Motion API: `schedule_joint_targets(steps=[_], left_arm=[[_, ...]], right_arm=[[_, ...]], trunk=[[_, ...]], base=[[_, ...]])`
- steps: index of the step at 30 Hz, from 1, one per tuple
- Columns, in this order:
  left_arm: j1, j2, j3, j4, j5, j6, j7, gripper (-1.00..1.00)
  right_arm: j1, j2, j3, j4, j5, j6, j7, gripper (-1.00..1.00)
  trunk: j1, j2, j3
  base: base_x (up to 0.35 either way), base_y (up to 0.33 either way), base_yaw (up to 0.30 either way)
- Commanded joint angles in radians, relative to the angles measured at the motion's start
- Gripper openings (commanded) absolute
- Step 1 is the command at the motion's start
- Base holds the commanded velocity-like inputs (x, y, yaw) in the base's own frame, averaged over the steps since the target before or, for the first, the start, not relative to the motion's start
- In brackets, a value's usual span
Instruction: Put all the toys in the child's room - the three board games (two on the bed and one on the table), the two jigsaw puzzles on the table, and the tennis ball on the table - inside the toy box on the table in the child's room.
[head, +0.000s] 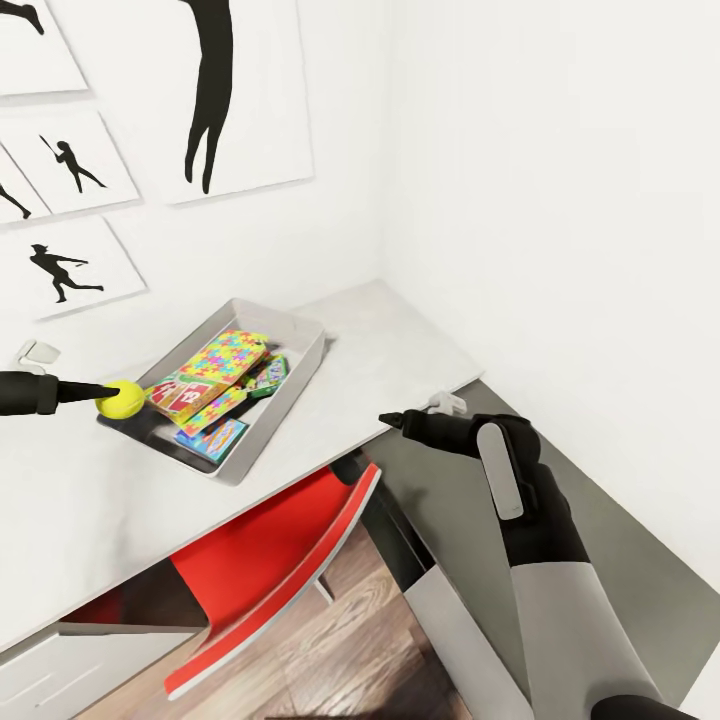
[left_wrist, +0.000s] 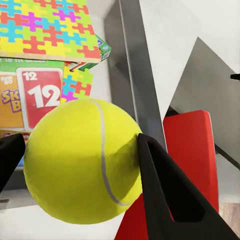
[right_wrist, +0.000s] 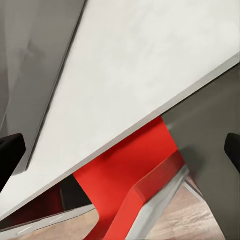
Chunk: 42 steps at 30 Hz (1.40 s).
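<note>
Last toy at the rim

Your left claw (left_wrist: 82, 160) clamps the tennis ball (head: 121, 399) beside the toy box (head: 290, 378), ready to drop; your right claw (right_wrist: 120, 150) idles wide.

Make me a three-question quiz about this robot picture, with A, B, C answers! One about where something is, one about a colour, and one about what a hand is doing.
1. Where is the tennis ball?
A. At the near edge of the toy box
B. On the red chair
C. On the floor

2. What colour is the chair under the table?
A. Blue
B. Red
C. Green

3. What is the left gripper doing?
A. Hanging open with nothing in it
B. Holding a jigsaw puzzle
C. Gripping the tennis ball

Answers:
1. A: in the head view the ball sits by the box's edge, next to the SKIP-BO box inside.
2. B: the seat is bright red.
3. C: in the left wrist view the black fingers press both sides of the ball.
</note>
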<state>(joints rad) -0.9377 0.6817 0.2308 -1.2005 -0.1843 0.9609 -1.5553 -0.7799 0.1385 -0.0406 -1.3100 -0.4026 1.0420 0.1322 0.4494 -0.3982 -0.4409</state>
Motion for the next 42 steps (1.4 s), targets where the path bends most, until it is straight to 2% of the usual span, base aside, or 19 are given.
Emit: schedule_joint_targets(steps=[1, 12, 26, 42], left_arm=[[-0.001, 0.000, 0.001, -0.001, -0.010, 0.010, -0.009, -1.00], [-0.001, 0.000, 0.002, -0.001, -0.010, 0.010, -0.010, -1.00], [-0.001, 0.001, 0.002, -0.001, -0.010, 0.010, -0.011, -1.00], [-0.001, 0.001, 0.002, -0.001, -0.010, 0.010, -0.011, -1.00]], right_arm=[[-0.001, 0.001, -0.003, 0.000, 0.010, 0.005, 0.010, 1.00], [-0.001, 0.001, -0.002, -0.002, 0.009, 0.005, 0.010, 1.00], [-0.001, 0.000, -0.002, -0.002, 0.009, 0.005, 0.011, 1.00], [-0.001, 0.001, -0.002, -0.002, 0.008, 0.005, 0.011, 1.00]], trunk=[[0.001, -0.002, -0.002], [0.001, -0.002, -0.002], [0.001, -0.002, -0.002], [0.001, -0.002, -0.002]], base=[[0.000, 0.000, 0.000], [0.008, 0.006, 0.000], [0.114, 0.071, 0.000], [0.006, 0.037, 0.000]])
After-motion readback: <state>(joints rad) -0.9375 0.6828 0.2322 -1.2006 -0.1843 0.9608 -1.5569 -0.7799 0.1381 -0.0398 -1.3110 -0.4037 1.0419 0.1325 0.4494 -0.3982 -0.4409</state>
